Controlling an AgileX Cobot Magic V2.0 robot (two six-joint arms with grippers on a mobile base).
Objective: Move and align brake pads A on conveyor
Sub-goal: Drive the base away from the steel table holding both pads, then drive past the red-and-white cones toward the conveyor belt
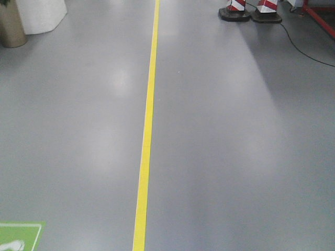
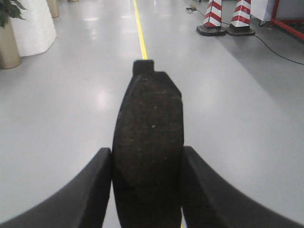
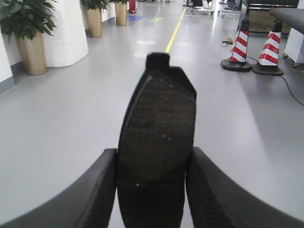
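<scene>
One brake pad stands on end in the left claw, pinched across its width by the two black fingers, which press against its long edges. Its rough dark face is turned to the left wrist camera and a small square tab sticks up at its top. It is held in the air above the grey floor, not resting on anything.

A second brake pad sits the same way in the right claw: upright, tab on top, grainy face toward the camera, squeezed between both fingers at its lower half.

On the floor, a yellow line runs straight away from the robot. Two red-and-white striped cones on black bases stand right of the line, side by side, with a black cable trailing past them and a red frame just beyond. A green floor sign lies at the near left corner. Left of the line are a white pillar and potted plants in gold pots. A dark rounded edge at the top right of the right wrist view may be the end of a belt, but too little shows to tell.
</scene>
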